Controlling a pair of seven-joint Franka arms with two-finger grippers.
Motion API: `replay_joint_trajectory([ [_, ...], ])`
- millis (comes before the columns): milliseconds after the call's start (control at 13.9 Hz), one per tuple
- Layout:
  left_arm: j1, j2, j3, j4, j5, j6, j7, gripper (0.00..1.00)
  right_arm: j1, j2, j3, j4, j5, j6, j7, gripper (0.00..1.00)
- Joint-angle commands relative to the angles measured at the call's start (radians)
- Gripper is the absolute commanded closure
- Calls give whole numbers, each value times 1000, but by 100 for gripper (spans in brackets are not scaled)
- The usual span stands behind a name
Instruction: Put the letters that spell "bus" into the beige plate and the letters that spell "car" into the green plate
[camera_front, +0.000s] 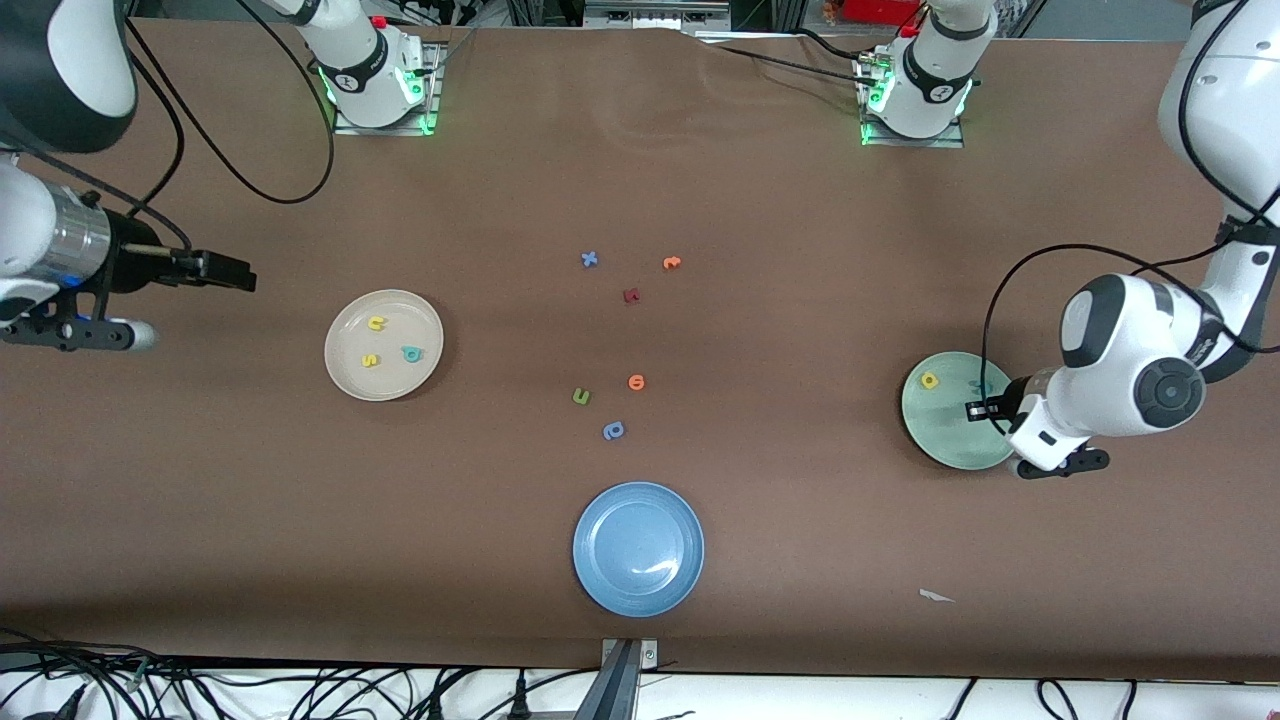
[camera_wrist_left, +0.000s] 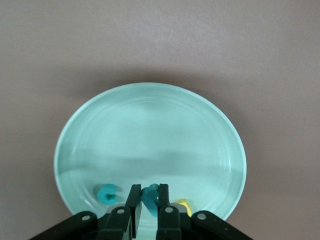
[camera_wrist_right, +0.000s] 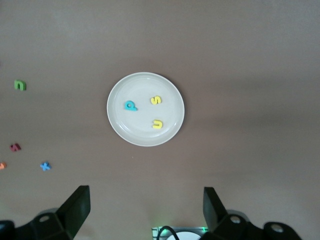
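Note:
The green plate (camera_front: 948, 440) (camera_wrist_left: 150, 130) lies at the left arm's end of the table. My left gripper (camera_front: 986, 409) (camera_wrist_left: 148, 186) hangs low over it, shut on the small darker-teal r (camera_wrist_left: 151, 199). On this plate lie the teal c (camera_wrist_left: 107, 193) and the yellow a (camera_front: 930, 380) (camera_wrist_left: 184, 204), the a partly hidden by a finger in the left wrist view. The beige plate (camera_front: 347, 378) (camera_wrist_right: 145, 134) holds the yellow u (camera_front: 376, 323), yellow s (camera_front: 370, 360) and teal p (camera_front: 411, 353). My right gripper (camera_front: 228, 271) (camera_wrist_right: 145, 210) waits open and empty, high up at the right arm's end.
A blue plate (camera_front: 638, 548) sits near the front edge. Loose letters lie mid-table: blue x (camera_front: 589, 259), two orange letters (camera_front: 671, 262) (camera_front: 636, 381), a dark red one (camera_front: 631, 295), a green u (camera_front: 581, 397), a periwinkle looped letter (camera_front: 613, 430). A white scrap (camera_front: 936, 596) lies near the front.

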Motion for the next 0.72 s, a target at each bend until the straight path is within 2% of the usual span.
replay_joint_trajectory([
  [0,-14,30,-6,38,29,-16,7,64,-66,-75,105,-69,-85,42,-10,0],
  [72,-14,37,-6,53,31,-12,7,51,-68,-80,106,-75,-97,62,-9,0],
  [144,-14,39,-6,63,31,-12,5,23,-74,-103,106,-97,-94,91,-18,0],
  [215,-12,33,-8,66,32,-12,4,0,-86,-124,106,-117,-94,114,-26,0],
  [359,-9,9,-11,104,20,-28,2,0,-91,-173,106,-151,-94,118,-27,0],
  [646,-29,-96,-22,158,20,-200,4,0,-122,-174,120,-157,-85,143,-26,0],
])
